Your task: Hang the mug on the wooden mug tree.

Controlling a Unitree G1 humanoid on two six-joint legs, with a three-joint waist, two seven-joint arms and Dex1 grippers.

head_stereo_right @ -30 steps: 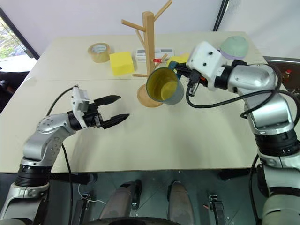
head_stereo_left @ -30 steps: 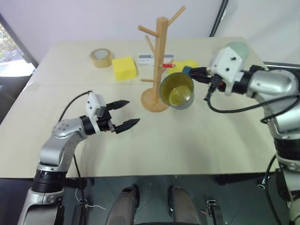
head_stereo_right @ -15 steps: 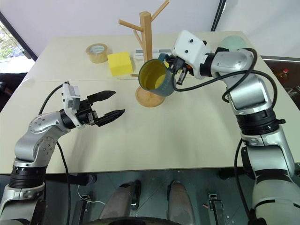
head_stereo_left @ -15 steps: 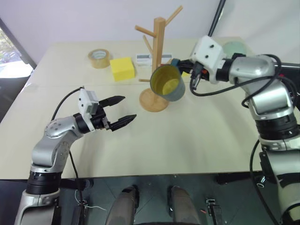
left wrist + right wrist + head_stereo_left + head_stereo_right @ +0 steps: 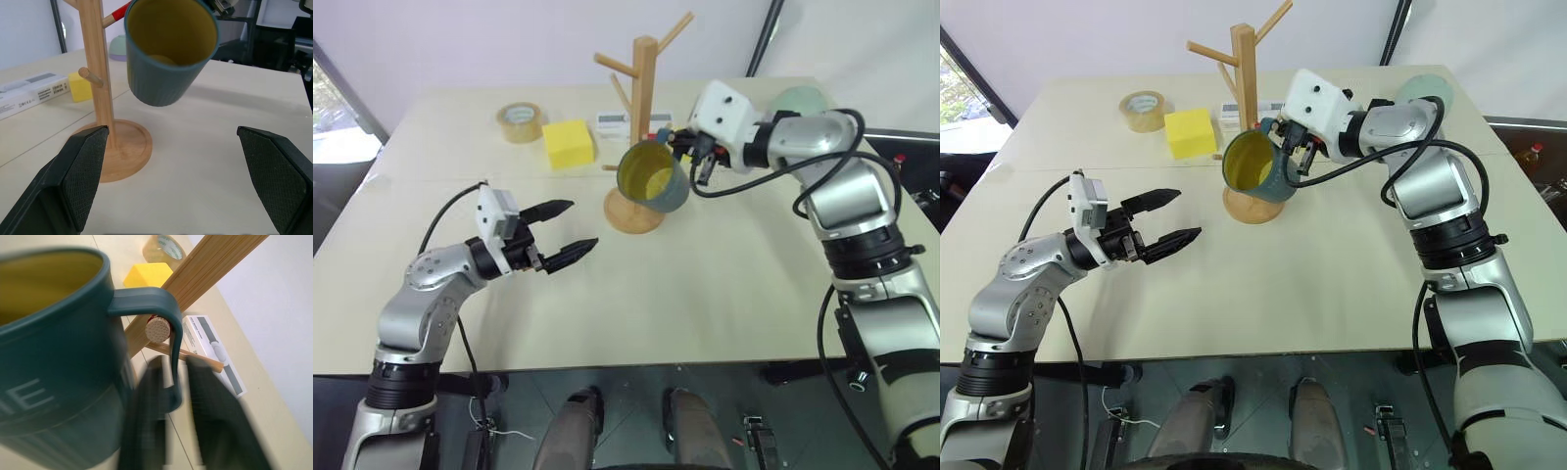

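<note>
Mug: dark teal-blue outside, yellow inside; raised off the table, tilted with its mouth toward the camera; held just in front of the wooden mug tree, above its base; in the right wrist view a peg tip with a red end shows through the loop of the handle, but the handle is not yet threaded over the peg.
Wooden mug tree: light-wood pole with slanting pegs on a round disc base; upright near the middle of the far half of the table.
Right gripper: at the mug handle, reaching in from the right; its two fingers stand either side of the lower handle with a narrow gap; they hold the mug by the handle.
Left gripper: held above the near left part of the table, well apart from the mug; fingers spread wide and empty, pointing toward the tree.
Table: pale cream top; seam running across it.
Tape roll: tan; far left of the table.
Yellow block: just beside the tape roll, left of the tree.
White box: flat, printed label; behind the tree.
Upturned bowl: mint-coloured; far right, behind the right arm.
</note>
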